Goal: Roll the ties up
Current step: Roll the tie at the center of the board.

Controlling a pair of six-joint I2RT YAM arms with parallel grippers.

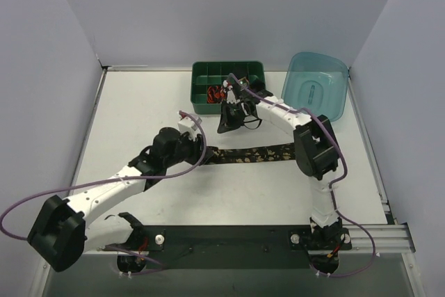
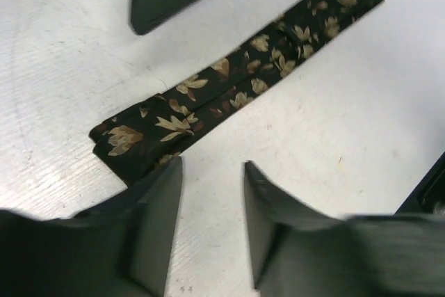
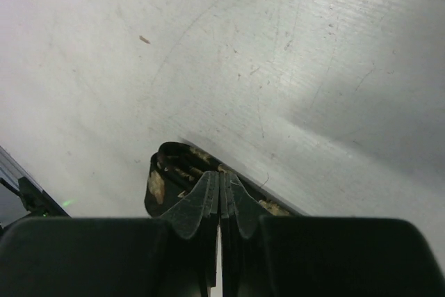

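from above, the long tie (image 1: 254,153) lies flat as a strip across the middle of the counter (image 1: 139,109). the left pincer (image 1: 203,149) sits at the strip's left end. the right pincer (image 1: 228,124) hangs farther back, apart from the strip and just in front of the dark green tray (image 1: 229,66). the tray holds small rolled ties (image 1: 221,92) with red motifs, and a teal tub (image 1: 327,95) stands to its right.

in the left wrist view, the left pincer (image 2: 212,179) is released, with bare counter showing between its fingers (image 2: 160,206). the long tie (image 2: 229,88), black with gold leaves, runs diagonally away, its near end just ahead of the left finger and not between the two.

in the right wrist view, the right pincer (image 3: 220,189) is clenched, tips pressed together. a folded tie (image 3: 167,172) with gold flecks lies on the counter right at those tips, showing on both sides of them. whether any fabric is caught between them cannot be told.
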